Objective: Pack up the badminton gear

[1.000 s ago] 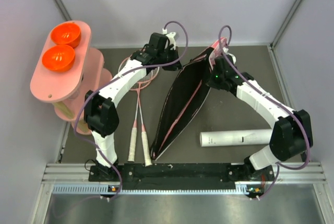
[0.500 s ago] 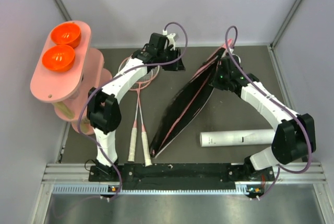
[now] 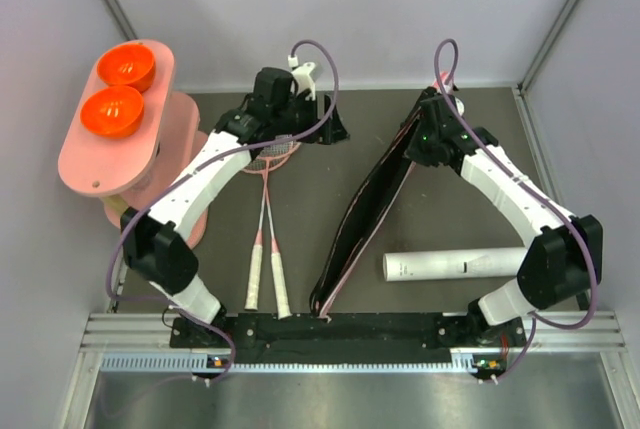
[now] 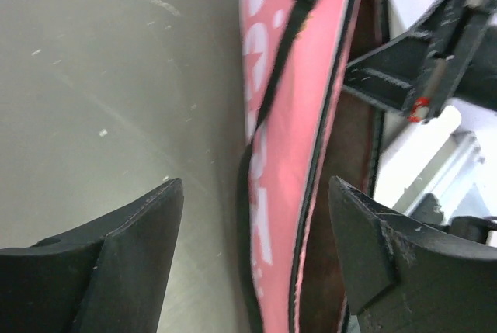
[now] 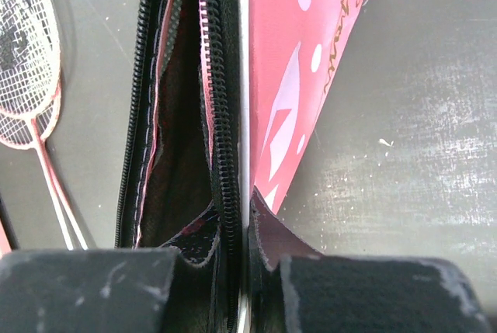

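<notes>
The pink bag [image 3: 368, 211] stands on its edge across the middle of the table, its zipper mouth narrow. My right gripper [image 3: 418, 127] is shut on the bag's zippered rim at the far end; the right wrist view shows the rim [image 5: 233, 193] pinched in the right gripper [image 5: 248, 259] and the dark inside [image 5: 178, 154]. My left gripper [image 3: 332, 129] is open, apart from the bag. The left wrist view shows the lettered pink side [image 4: 283, 154] beyond the left gripper [image 4: 255, 193]. Two pink rackets [image 3: 266, 239] lie side by side at the left. A white tube [image 3: 455, 265] lies at the right.
A pink oval stand [image 3: 75, 164] at the far left carries two orange bowls [image 3: 127, 66]. Grey walls close the table in at the back and sides. The rackets' heads [image 5: 31, 77] show left of the bag in the right wrist view.
My left gripper has opened, let go of the bag's rim and drawn back to the left. The bag's mouth has closed to a narrow slit and its near end has swung right.
</notes>
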You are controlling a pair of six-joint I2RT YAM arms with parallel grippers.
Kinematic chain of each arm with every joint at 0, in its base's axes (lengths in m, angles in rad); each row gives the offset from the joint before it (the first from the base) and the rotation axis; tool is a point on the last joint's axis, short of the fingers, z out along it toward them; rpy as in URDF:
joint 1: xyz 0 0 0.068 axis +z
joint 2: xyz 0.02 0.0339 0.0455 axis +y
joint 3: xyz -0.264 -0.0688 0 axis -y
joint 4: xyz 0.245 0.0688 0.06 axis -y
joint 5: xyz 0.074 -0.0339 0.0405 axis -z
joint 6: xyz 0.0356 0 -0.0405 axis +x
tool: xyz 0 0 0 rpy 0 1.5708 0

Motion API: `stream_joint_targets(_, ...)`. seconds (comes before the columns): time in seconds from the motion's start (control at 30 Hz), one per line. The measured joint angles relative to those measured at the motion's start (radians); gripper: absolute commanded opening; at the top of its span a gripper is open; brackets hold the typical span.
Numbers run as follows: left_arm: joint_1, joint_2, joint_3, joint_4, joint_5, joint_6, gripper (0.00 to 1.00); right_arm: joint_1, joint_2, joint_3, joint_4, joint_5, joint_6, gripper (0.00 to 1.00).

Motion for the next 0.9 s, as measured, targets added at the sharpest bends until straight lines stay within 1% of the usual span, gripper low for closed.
stream_joint_targets(0.1,-0.003,-0.081,-0.079,-0.019,-0.101,0.013,0.75,0.004,0.002,0.006,-0.014,0.024,-0.004,0.00)
stream_joint_targets(0.13,-0.003,-0.105,-0.114,-0.023,-0.156,0.016,0.74,0.004,0.003,0.006,-0.018,0.032,-0.008,0.00)
stream_joint_targets(0.17,-0.003,-0.120,-0.147,-0.038,-0.216,0.016,0.68,0.004,0.004,0.007,-0.023,0.039,-0.010,0.00)
stream_joint_targets(0.23,-0.003,-0.128,-0.206,-0.061,-0.338,0.008,0.66,0.004,0.009,0.018,-0.033,0.045,-0.016,0.00)
stream_joint_targets(0.33,-0.002,-0.108,-0.275,-0.116,-0.496,-0.015,0.66,0.004,0.014,0.032,-0.035,0.047,-0.028,0.00)
stream_joint_targets(0.4,-0.001,-0.090,-0.318,-0.151,-0.575,-0.035,0.67,0.004,0.014,0.038,-0.035,0.046,-0.038,0.00)
stream_joint_targets(0.47,0.001,-0.089,-0.375,-0.162,-0.621,-0.057,0.67,0.005,0.014,0.039,-0.035,0.045,-0.048,0.00)
stream_joint_targets(0.53,0.002,-0.106,-0.455,-0.144,-0.636,-0.079,0.60,0.006,0.017,0.039,-0.035,0.039,-0.058,0.00)
stream_joint_targets(0.6,0.003,-0.140,-0.546,-0.149,-0.651,-0.106,0.58,0.007,0.021,0.039,-0.032,0.031,-0.065,0.00)
stream_joint_targets(0.63,0.003,-0.164,-0.590,-0.151,-0.658,-0.116,0.55,0.008,0.022,0.039,-0.029,0.027,-0.070,0.00)
stream_joint_targets(0.7,0.003,-0.219,-0.659,-0.169,-0.683,-0.135,0.54,0.008,0.024,0.039,-0.027,0.021,-0.079,0.00)
stream_joint_targets(0.8,0.004,-0.282,-0.719,-0.185,-0.724,-0.158,0.54,0.008,0.024,0.039,-0.018,0.013,-0.090,0.00)
stream_joint_targets(0.9,0.005,-0.280,-0.738,-0.190,-0.753,-0.173,0.53,0.008,0.024,0.038,-0.008,0.006,-0.097,0.00)
